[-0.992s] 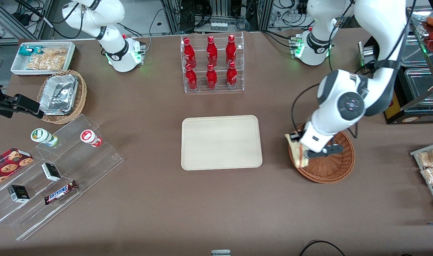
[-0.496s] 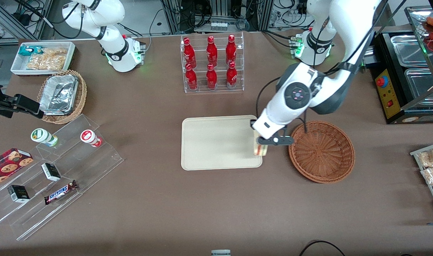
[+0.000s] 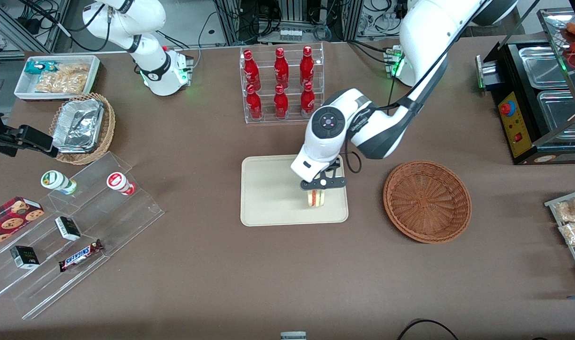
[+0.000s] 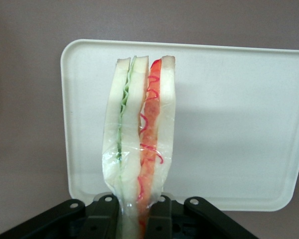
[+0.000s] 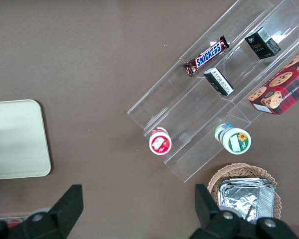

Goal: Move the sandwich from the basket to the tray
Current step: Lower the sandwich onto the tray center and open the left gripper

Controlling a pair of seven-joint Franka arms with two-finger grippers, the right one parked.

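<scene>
Pincer (image 3: 321, 185) clamped on the sandwich (image 4: 139, 139), held above the tray (image 3: 273, 189).

left arm: reaching forward, wrist bent down | gripper (image 3: 317, 189): pointing downward, fingers clamped

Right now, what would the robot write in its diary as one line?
phase: carry | gripper: shut on sandwich, above tray | basket: holds nothing | sandwich not yet set down
</scene>
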